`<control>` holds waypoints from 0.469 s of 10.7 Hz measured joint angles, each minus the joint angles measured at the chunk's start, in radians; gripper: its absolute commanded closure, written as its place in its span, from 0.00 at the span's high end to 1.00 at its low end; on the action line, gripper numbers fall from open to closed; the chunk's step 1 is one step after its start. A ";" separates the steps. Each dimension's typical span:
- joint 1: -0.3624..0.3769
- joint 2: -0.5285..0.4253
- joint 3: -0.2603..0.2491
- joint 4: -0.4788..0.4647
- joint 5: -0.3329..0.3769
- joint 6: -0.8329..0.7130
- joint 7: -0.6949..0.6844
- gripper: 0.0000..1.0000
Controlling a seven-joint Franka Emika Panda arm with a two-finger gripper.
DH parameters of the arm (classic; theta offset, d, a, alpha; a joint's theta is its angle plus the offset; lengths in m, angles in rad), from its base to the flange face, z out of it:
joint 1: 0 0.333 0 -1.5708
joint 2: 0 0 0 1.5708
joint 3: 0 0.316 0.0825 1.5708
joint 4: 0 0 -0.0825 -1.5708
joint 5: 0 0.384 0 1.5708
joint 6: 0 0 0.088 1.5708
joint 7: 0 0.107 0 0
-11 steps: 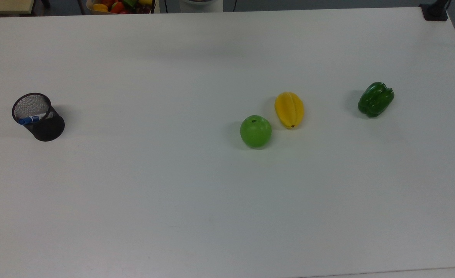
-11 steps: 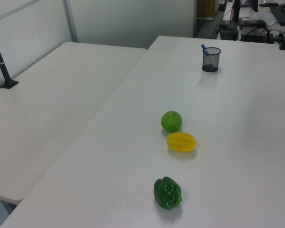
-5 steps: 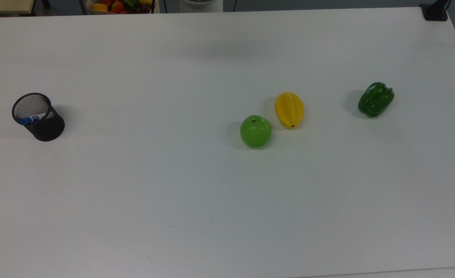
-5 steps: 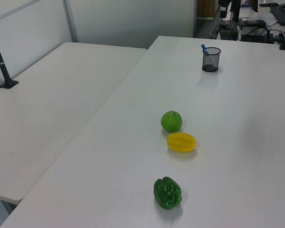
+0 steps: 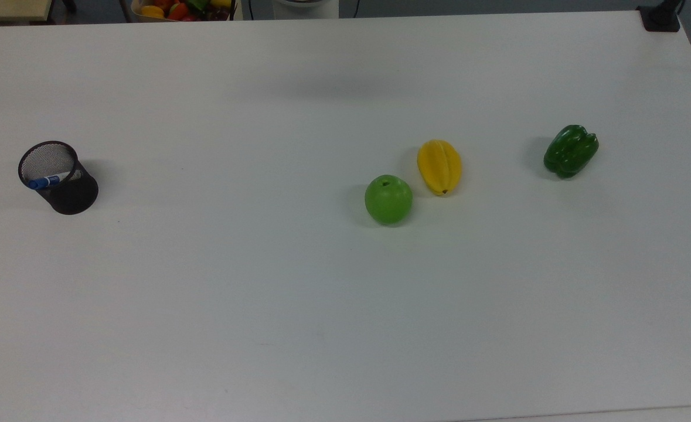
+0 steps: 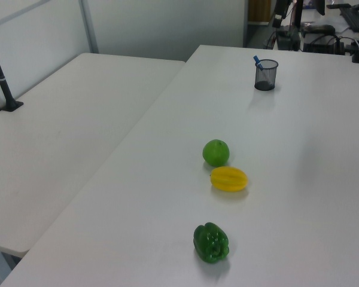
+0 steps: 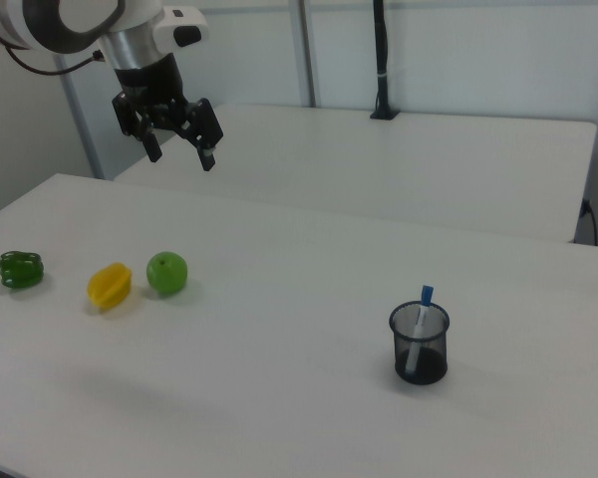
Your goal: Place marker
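**Marker sits in the cup; arm high and empty**

Your table [image 5: 298,305] is broad, white and mostly bare. The gripper [image 7: 179,144] hangs high above it in the right view, over the fruit side, its fingers spread wide and holding nothing. On the top view's right lie the green apple [image 5: 388,199], the yellow starfruit [image 5: 439,166] just beside it, and the green pepper [image 5: 570,150] further out. Well apart, near the top view's left edge, stands the black mesh cup [image 5: 64,187]. The marker [image 5: 48,180] stands inside it, leaning on the rim with its blue cap up.

Judging by this, the placing looks done, or else the pick has not begun. If you must fetch the marker, you need a long reach across open table and a descent straight onto the cap; the light cup could tip. The fruit lies clear of that path.
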 measured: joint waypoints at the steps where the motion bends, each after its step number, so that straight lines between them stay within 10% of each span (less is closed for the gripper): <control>1: 0.012 0.000 -0.012 -0.005 0.000 0.008 -0.025 1.00; 5: 0.025 0.001 -0.019 -0.022 0.001 0.013 -0.035 1.00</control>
